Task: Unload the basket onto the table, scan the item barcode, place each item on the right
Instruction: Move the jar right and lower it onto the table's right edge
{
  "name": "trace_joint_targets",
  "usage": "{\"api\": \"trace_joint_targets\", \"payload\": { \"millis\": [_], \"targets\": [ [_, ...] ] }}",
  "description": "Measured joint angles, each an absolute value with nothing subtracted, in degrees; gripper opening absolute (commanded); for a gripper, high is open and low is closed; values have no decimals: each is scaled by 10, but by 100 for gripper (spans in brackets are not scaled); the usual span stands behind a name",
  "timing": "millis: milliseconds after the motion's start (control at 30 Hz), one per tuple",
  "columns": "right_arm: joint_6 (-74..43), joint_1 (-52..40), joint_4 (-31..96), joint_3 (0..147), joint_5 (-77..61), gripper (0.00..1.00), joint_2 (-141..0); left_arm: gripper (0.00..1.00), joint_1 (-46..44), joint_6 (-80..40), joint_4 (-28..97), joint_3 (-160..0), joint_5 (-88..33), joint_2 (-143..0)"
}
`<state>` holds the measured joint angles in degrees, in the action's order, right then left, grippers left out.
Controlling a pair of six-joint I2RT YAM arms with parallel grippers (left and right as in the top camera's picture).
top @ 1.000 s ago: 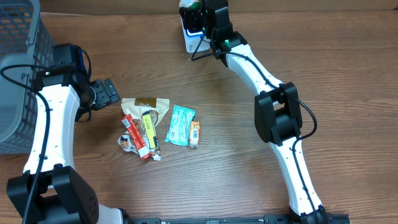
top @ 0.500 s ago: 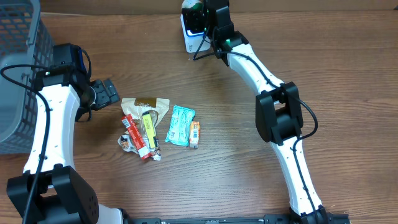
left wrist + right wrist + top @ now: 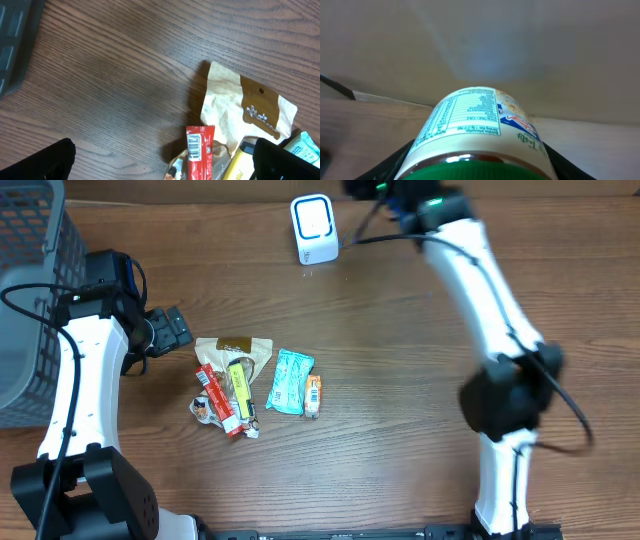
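Overhead view. We are listing: one wood-grained desk (image 3: 400, 440); one grey basket (image 3: 30, 300) at its left edge; one white scanner (image 3: 314, 228) with a blue-lit face, standing near the far edge. A loose pile is lying mid-desk: brown-and-cream pouch (image 3: 235, 348), red bar (image 3: 215, 392), yellow packet (image 3: 241, 380), teal packet (image 3: 290, 380), small orange packet (image 3: 314, 395). The left tool (image 3: 172, 330) is hovering just left of the pile, jaws spread, carrying nothing. The right arm (image 3: 480, 290) is reaching to the far edge, right of the scanner and apart from it. Its end is blurred and cut by the frame, so we are not finding the task's item here.

Left wrist view. We are noting dark fingers (image 3: 287, 160) standing wide at the lower corners. The pouch and the red bar's barcode strip are showing between them, untouched.

Right wrist view. We are recording the right tool (image 3: 475, 170) clenched on a green-lidded jar (image 3: 475, 120), with dark fingers at either side of the lid. The jar is lying nutrition panel uppermost, a pale wall beyond it. No barcode and no scanner are showing.

Status. We are judging the pick-up done. We are unable to tell whether a scan has registered. The jar is not facing the scanner; setting it down at the right of the desk may be what is left.
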<state>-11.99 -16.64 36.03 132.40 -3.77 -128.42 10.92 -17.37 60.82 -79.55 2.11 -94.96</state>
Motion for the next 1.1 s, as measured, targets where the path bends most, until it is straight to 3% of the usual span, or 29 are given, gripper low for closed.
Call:
{"api": "trace_joint_targets", "payload": {
  "millis": [133, 367, 600, 833, 867, 933, 1033, 1100],
  "targets": [
    [-120, -91, 514, 1333, -39, 4, -1206, 100, 109, -174, 609, -795, 21, -950],
    [-124, 81, 728, 1304, -31, 5, -1209, 100, 109, -174, 608, -795, 21, -950],
    [-143, 198, 750, 1181, -27, 9, -1212, 100, 109, -174, 609, -795, 21, -950],
    [-149, 250, 649, 1005, -27, 15, -1214, 100, 109, -174, 608, -795, 21, -950],
    [-149, 251, 641, 992, -27, 18, -1214, 100, 109, -174, 609, -795, 21, -950],
    [-150, 252, 621, 962, -27, 35, -1214, 100, 109, -174, 608, -795, 21, -950],
    [-150, 252, 611, 945, -28, 46, -1214, 100, 109, -174, 608, -795, 21, -950],
    [-150, 252, 609, 944, -28, 73, -1214, 100, 109, -174, 608, -795, 21, -950]
  ]
}}
